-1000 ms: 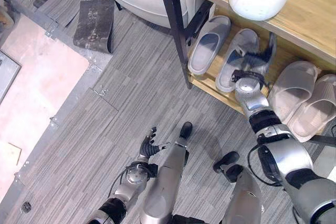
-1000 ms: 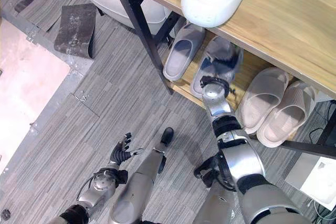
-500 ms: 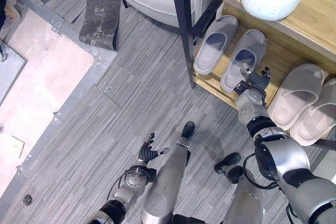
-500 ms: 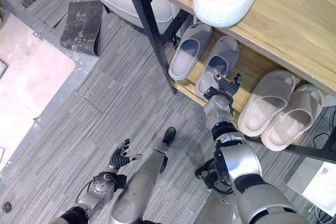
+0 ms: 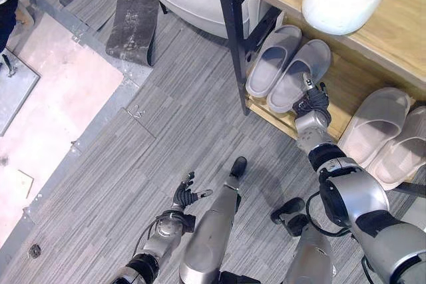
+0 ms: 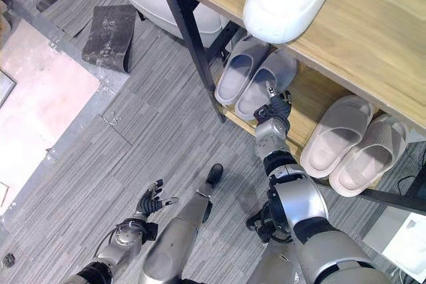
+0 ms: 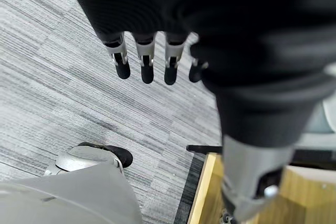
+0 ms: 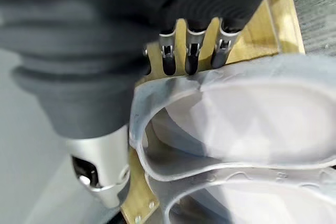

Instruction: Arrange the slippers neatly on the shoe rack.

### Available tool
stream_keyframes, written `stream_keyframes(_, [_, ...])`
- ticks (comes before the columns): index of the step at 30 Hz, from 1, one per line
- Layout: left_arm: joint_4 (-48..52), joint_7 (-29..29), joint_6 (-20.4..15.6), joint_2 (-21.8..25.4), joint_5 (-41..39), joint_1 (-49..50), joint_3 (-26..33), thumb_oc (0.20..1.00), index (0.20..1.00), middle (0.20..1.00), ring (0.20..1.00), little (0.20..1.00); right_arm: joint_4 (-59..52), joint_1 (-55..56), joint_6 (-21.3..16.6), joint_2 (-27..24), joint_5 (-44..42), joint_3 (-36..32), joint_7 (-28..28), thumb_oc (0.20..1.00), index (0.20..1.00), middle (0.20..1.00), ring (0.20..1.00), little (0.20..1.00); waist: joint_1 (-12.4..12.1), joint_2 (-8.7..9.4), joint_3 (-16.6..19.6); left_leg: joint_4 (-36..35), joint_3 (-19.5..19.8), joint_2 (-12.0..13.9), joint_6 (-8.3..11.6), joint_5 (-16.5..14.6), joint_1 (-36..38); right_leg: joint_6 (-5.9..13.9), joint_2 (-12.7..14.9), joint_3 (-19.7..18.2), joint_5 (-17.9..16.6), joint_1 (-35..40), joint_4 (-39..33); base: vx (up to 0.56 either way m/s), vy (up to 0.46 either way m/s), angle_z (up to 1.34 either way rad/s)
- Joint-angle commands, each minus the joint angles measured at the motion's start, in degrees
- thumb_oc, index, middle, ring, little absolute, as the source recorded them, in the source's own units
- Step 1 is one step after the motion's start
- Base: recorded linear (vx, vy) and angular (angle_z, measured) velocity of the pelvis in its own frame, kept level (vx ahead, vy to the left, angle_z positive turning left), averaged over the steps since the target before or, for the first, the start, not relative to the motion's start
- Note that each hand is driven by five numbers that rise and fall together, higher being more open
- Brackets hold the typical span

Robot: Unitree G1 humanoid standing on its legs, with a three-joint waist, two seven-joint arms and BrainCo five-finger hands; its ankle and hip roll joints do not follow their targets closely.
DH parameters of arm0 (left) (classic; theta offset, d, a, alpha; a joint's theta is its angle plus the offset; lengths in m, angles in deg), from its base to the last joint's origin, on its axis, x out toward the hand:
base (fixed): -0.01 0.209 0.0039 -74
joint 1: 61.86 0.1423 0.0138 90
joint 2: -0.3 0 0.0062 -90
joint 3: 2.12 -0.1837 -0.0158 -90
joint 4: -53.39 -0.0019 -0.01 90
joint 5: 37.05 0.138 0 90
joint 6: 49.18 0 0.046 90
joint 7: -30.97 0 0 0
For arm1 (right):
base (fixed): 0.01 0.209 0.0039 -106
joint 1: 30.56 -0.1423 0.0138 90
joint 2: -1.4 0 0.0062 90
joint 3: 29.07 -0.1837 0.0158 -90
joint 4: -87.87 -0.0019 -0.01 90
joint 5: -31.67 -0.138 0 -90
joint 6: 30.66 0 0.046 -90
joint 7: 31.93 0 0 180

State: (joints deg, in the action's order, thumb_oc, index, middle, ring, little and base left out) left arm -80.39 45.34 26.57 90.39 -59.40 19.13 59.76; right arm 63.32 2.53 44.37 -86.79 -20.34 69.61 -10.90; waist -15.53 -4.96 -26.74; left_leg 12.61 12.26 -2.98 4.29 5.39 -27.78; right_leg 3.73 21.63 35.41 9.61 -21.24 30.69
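grey striped carpet runs under a black-framed wooden shoe rack (image 5: 346,91). on its lower shelf our right hand (image 5: 311,103) rests straight fingers against the side of the nearer of two pale grey foam slippers (image 5: 297,74), now touching its partner, holding nothing. a beige pair (image 5: 383,131) sits well apart. our left hand (image 5: 186,194) hangs relaxed over the floor. we judge a harder shove could overlap the grey pair or tip one off the front edge.

grey slippers (image 5: 287,70), beige slippers (image 5: 389,136), light wood shoe rack (image 5: 346,88), grey striped floor (image 5: 173,131)
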Motion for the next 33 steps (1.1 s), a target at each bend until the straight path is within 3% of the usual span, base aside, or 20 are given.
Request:
stream_keyframes(1, [-0.46,-0.46,-1.48,1.64,1.23,0.49,-0.83,1.0,1.0,1.0,1.0,1.0,-7.02,1.75,0.4,-1.4,13.97,1.86,-0.66,1.0,1.0,1.0,1.0,1.0,-0.86,3.33,2.71,0.23,-1.47,-0.61,-1.76,-6.77,4.64,5.07,-2.51,-1.87,-4.31,6.01,-9.29,0.06,-0.003,-0.02])
stream_keyframes(3, [-0.52,-0.34,-1.42,1.51,1.79,1.13,-0.25,1.0,1.0,1.0,1.0,1.0,-7.92,3.63,1.29,-1.86,17.8,2.78,0.07,1.0,1.0,1.0,1.0,1.0,-0.21,3.69,3.48,-1.19,-1.62,-0.17,-1.67,-6.24,5.96,5.19,-3.12,-1.66,-4.94,7.29,-10.65,0.08,-0.007,-0.07])
stream_keyframes(4, [-0.62,-0.83,-1.07,1.23,2.32,2.91,1.17,1.0,1.0,1.0,1.0,1.0,-9.79,8.86,3.11,-2.6,24.93,3.68,0.48,1.0,1.0,1.0,1.0,1.0,1.48,4.77,5.88,-4.89,-2.52,1.03,-1.32,-5.06,9.29,5.6,-4.56,-1.2,-6.24,10.6,-14.59,0.09,-0.015,-0.11])
stream_keyframes(9, [4.93,-1.92,-0.44,2.39,2.38,5.87,2.15,1.0,1.0,1.0,1.0,1.0,-12.7,15.67,4.6,-2.97,28.58,3.53,-0.2,1.0,1.0,1.0,1.0,1.0,2.99,4.91,8.47,-9.1,-3.55,2.11,-0.85,-3.63,13.3,6.01,-6.26,-0.57,-7.47,14.38,-19.03,0.09,-0.014,-0.16])
stream_keyframes(11, [7.46,-3.8,0.55,2.93,2.56,8.43,2.92,1.0,1.0,1.0,1.0,1.0,-13.99,21.69,5.14,-2.3,28.91,3.39,-2.62,1.0,1.0,1.0,1.0,1.0,4.1,4.92,10.64,-12.18,-4.91,3.02,-0.58,-2.62,16.34,6.22,-7.37,-0.95,-8.45,17.06,-22.72,0.08,-0.024,-0.24])
stream_keyframes(13, [10.47,-5.35,1.75,3.51,3.0,9.39,4.43,1.0,1.0,1.0,1.0,1.0,-23.82,31.39,5.18,-2.19,29.23,5.71,-6.68,1.0,1.0,1.0,1.0,1.0,5.52,5.0,12.05,-14.32,-6.84,3.45,-0.7,-0.67,17.79,5.85,-8.3,-1.3,-10.69,18.26,-26.23,-0.02,0.02,-0.38])
stream_keyframes(16, [17.14,-8.6,2.62,5.99,5.02,10.81,6.09,1.0,1.0,1.0,1.0,1.0,-36.66,43.58,4.56,-6.11,28.98,7.11,-14.26,1.0,1.0,1.0,1.0,1.0,7.23,5.15,14.07,-16.5,-8.24,4.16,0.04,0.39,19.65,6.14,-9.26,-2.02,-11.43,19.84,-28.96,0.02,-0.009,-0.27])
stream_keyframes(20, [23.56,-12.14,3.15,8.94,8.41,11.96,5.72,1.0,1.0,1.0,1.0,1.0,-47.9,54.79,4.4,-9.67,30.53,6.93,-20.06,1.0,1.0,1.0,1.0,1.0,8.73,5.07,15.72,-17.03,-9.21,4.4,0.21,-0.06,21.38,6.32,-9.73,-2.71,-11.64,21.5,-30.46,0.06,-0.018,-0.26])
stream_keyframes(23, [29.91,-17.02,2.84,11.92,10.16,14.11,5.39,1.0,1.0,1.0,1.0,1.0,-57.18,66.83,4.38,-13.43,34.14,6.1,-26.36,1.0,1.0,1.0,1.0,1.0,11.21,4.9,17.78,-17.1,-10.84,4.65,0.12,-1.37,23.85,6.51,-9.96,-4.44,-11.57,23.22,-31.97,0.1,0.003,-0.28])
stream_keyframes(28, [35.89,-20.34,3.13,13.52,10.16,13.48,3.25,1.0,1.0,1.0,1.0,1.0,-54.66,73.01,5.42,-15.76,42.73,6.42,-28.05,1.0,1.0,1.0,1.0,1.0,14.18,4.5,19.28,-17.29,-13.0,4.69,-0.21,-2.36,25.28,6.52,-10.19,-7.11,-11.8,23.35,-33.09,0.04,0.016,-0.29])
stream_keyframes(33, [36.69,-22.94,4.07,11.18,16.98,1.61,-6.93,1.0,1.0,1.0,1.0,1.0,-43.49,69.84,6.92,-13.82,45.01,5.52,-25.68,1.0,1.0,1.0,1.0,1.0,17.18,4.33,19.42,-17.39,-14.83,4.73,-0.38,-3.19,26.3,6.57,-10.32,-9.17,-11.86,23.04,-33.0,0.02,0.011,-0.3])
